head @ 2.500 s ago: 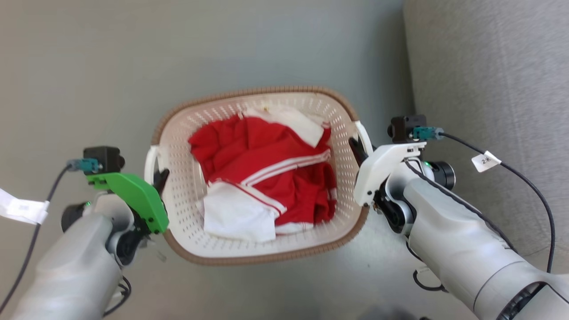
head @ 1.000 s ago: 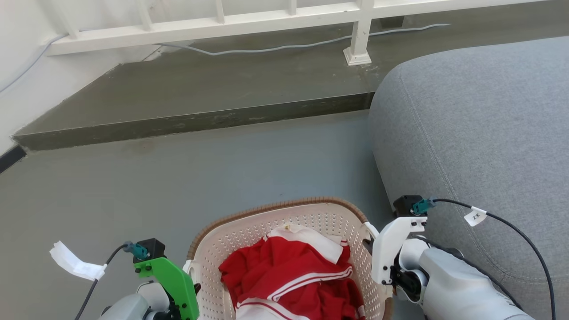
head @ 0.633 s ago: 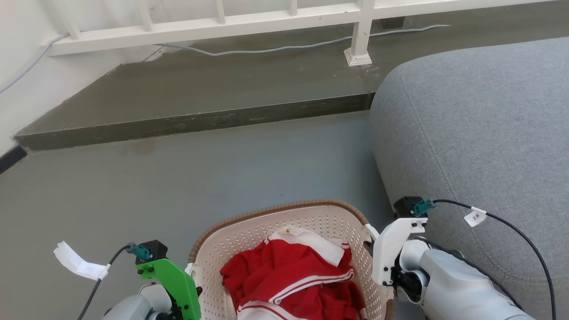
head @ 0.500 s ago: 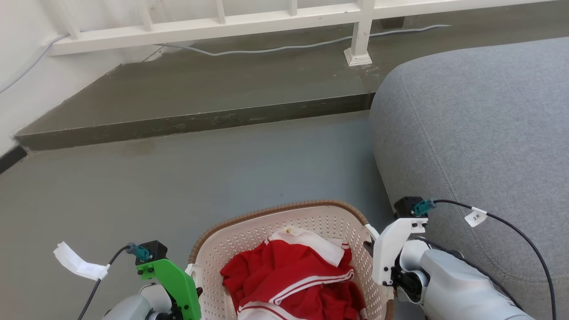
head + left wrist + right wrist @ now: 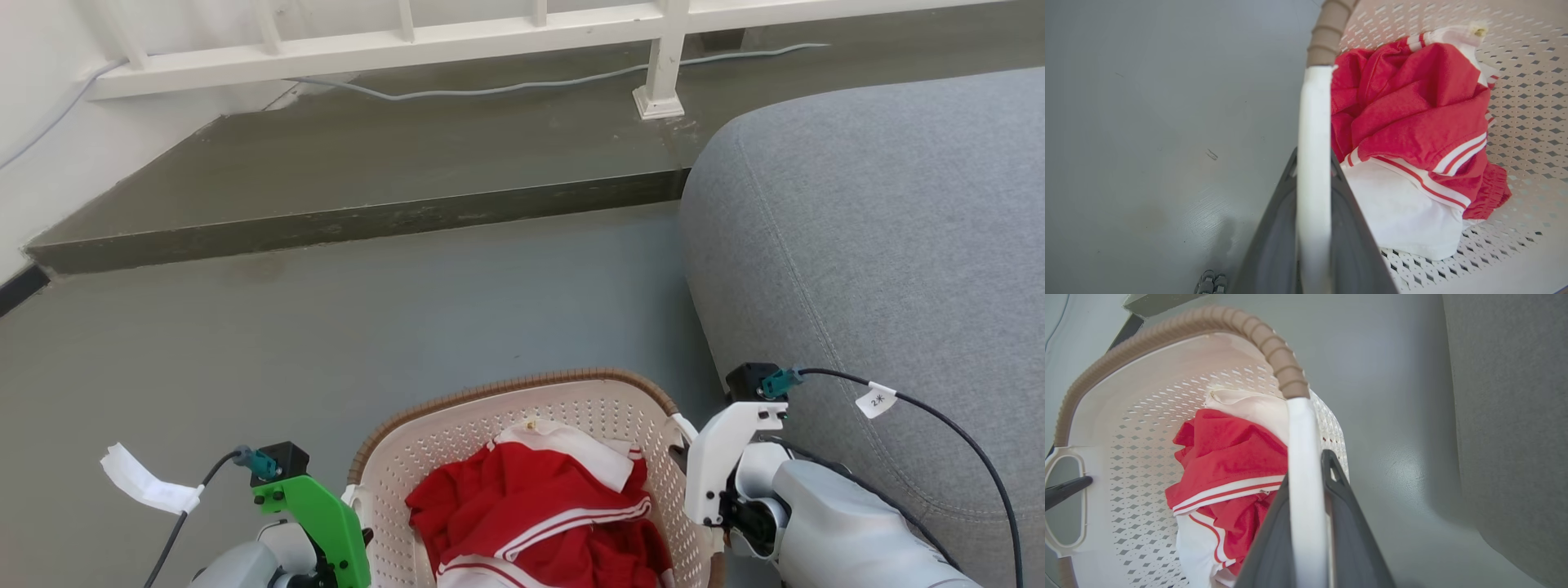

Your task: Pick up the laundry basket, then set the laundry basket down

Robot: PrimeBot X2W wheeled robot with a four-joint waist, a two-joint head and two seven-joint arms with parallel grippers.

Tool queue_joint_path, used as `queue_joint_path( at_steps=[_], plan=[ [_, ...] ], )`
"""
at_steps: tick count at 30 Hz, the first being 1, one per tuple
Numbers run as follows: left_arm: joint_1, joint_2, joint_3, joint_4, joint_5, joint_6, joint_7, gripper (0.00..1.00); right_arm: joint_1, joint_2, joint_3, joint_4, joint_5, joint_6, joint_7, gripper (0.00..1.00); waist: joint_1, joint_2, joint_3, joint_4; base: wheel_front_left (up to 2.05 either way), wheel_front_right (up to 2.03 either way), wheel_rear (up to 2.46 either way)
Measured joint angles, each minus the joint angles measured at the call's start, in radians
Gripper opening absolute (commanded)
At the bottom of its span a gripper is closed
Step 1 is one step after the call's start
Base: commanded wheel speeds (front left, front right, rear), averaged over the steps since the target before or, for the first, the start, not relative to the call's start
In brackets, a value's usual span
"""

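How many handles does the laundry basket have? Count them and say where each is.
2. The left handle is clamped in the left tool; the right handle is clamped in the right tool, on the grey sofa's side.

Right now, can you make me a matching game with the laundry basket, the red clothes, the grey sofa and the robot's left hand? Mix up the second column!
Things
1. laundry basket
2. red clothes
3. grey sofa
4. left hand

Clues
A. lying inside the basket
B. shut on a white handle
C. on the robot's right, next to the basket
D. has a brown rim and lots of little holes

Pairs: 1-D, 2-A, 3-C, 4-B
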Motion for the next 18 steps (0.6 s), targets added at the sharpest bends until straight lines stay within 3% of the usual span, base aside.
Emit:
queue_joint_path(
  at_steps=[18],
  plan=[
    [-0.012,0.01,-0.009,-0.008,-0.001,0.0,-0.001,0.0,-0.001,-0.002,0.019,-0.009,0.016,-0.002,-0.005,0.0,0.0001,0.0,0.044,0.0,0.0,0.0,0.0]
  ],
)
